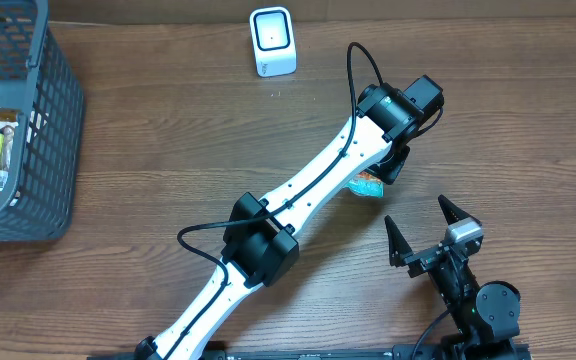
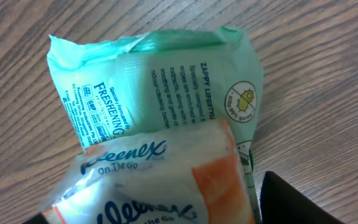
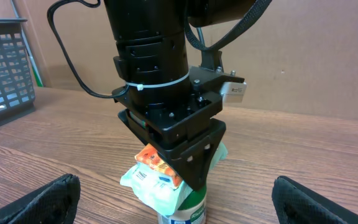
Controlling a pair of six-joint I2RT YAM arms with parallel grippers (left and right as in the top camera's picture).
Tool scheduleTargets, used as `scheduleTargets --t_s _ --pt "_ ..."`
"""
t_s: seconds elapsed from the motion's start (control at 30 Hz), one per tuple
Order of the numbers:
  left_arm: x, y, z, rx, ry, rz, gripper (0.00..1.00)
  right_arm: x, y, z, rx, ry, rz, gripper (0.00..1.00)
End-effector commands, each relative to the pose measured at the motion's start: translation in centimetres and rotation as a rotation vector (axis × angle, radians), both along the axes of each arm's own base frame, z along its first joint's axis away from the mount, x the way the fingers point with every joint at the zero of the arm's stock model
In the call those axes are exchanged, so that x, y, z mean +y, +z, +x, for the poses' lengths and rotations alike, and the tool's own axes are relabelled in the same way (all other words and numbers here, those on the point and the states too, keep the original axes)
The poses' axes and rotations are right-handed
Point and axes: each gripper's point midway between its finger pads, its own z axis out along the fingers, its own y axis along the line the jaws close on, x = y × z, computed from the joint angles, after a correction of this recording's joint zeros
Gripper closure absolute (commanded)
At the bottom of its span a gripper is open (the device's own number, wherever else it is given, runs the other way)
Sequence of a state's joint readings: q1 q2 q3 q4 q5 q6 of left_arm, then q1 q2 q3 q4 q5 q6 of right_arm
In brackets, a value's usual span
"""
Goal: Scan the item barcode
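The left gripper [image 3: 188, 174] is working at the pick-up. A clean one appears to call for closing squarely on the Kleenex tissue pack [image 2: 154, 180] alone, by its sides, without pinching the green wipes packet [image 2: 166, 81] underneath, so that the printed code is facing outward for the scanner. Its jaws are standing partly open, with one dark finger [image 2: 284, 208] showing just beside the tissue pack's orange edge. Whether they are pressing on the pack or merely flanking it is not clear from any view. The tissue pack is lying tilted across the wipes packet, the two touching, in a small heap on top of a jar right of centre, directly beneath the outstretched left arm. No barcode is showing plainly at this angle. Nearby, the right gripper [image 1: 414, 210] is waiting with its jaws spread wide and nothing between them. The white scanner [image 1: 272, 41] is standing well apart at the far edge, and a grey basket [image 1: 58, 120] holding more goods is sitting at the left edge.
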State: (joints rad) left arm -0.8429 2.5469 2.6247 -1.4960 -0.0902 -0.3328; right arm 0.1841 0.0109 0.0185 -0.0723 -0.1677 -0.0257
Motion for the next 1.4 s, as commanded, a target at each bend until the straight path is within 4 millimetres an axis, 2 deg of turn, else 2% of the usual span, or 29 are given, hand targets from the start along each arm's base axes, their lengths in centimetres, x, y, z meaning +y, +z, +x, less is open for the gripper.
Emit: scheduleTargets --t_s 0.0,0.13,0.2,0.3,0.47,0.6,0.67,0.93,1.2,1.37 --pt "0.3 -0.4 -0.1 0.017 -0.003 0.011 0.44 -0.1 -0.3 0.1 0.002 -0.007 0.003 0.00" --pt "0.4 -0.4 -0.1 0.018 -0.004 0.012 0.47 -0.1 -0.3 0.1 0.002 -0.007 0.003 0.00" --pt "0.4 -0.4 -0.1 0.017 -0.004 0.012 0.54 -0.1 -0.3 0.1 0.002 -0.007 0.003 0.00" --pt "0.3 0.1 0.2 0.007 0.000 0.001 0.54 -0.1 -0.3 0.1 0.002 -0.007 0.003 0.00" --pt "0.5 2.6 1.0 -0.010 0.018 -0.060 0.58 -0.1 -0.3 0.1 0.002 -0.007 0.003 0.00" --pt "1.0 4.6 1.6 -0.017 0.037 -0.113 0.71 -0.1 -0.3 0.1 0.002 -0.007 0.003 0.00" --pt "1.6 4.9 1.8 -0.011 0.050 -0.114 0.74 -0.1 -0.3 0.1 0.002 -0.007 0.003 0.00" --pt "5.6 4.4 2.2 0.055 0.120 -0.046 0.76 -0.1 -0.3 0.1 0.002 -0.007 0.003 0.00" --pt "7.5 3.3 3.0 0.079 0.170 -0.006 0.72 -0.1 -0.3 0.1 0.002 -0.007 0.003 0.00" --pt "8.7 1.4 2.6 0.113 0.243 0.060 0.72 -0.1 -0.3 0.1 0.002 -0.007 0.003 0.00"
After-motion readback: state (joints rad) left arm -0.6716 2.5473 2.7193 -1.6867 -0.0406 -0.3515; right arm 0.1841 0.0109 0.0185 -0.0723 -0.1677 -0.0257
